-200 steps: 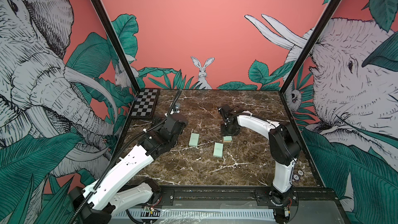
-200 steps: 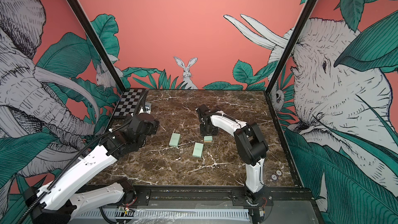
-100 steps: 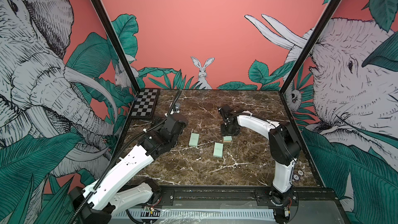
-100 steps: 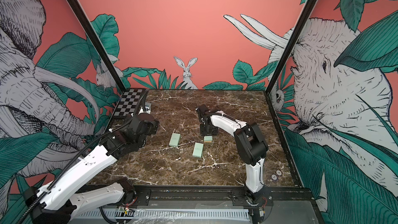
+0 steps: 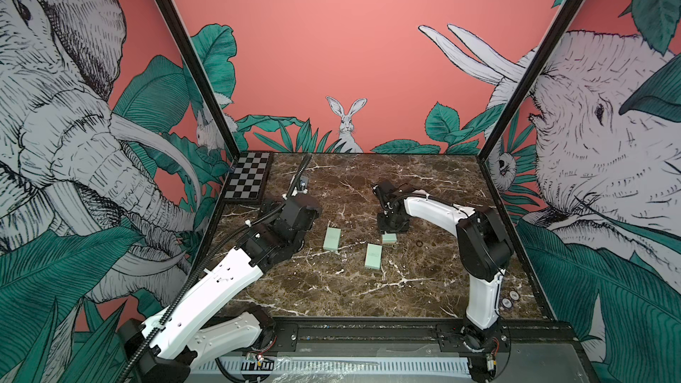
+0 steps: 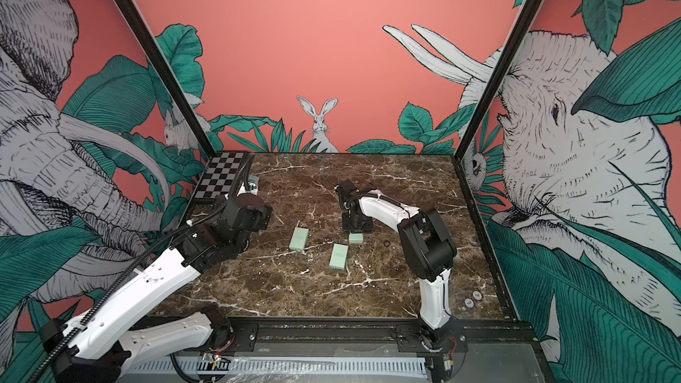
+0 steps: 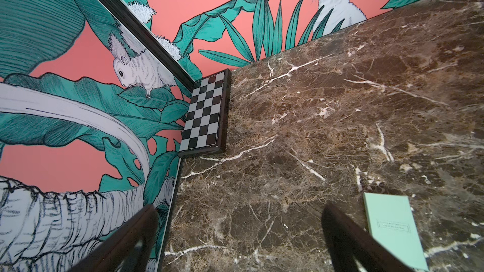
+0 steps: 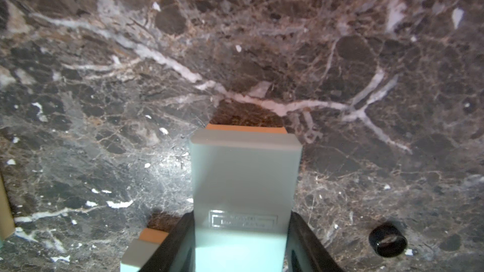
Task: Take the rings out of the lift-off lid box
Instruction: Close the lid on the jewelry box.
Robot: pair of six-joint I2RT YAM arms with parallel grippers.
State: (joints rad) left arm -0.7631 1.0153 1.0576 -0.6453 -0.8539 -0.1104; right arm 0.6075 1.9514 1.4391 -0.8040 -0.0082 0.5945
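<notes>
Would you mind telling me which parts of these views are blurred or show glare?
Right wrist view: the mint-green box between the jaws of the right gripper is soft and out of focus, the dark ring looks sharper, and a glare patch sits on the marble table. Left wrist view: the fingers of the left gripper are dark blurs, while the chessboard is sharp.

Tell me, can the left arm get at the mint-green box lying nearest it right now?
Probably yes: the left gripper is open and empty, and the mint-green box lies flat on the marble table well below the gripper, nothing between them.
</notes>
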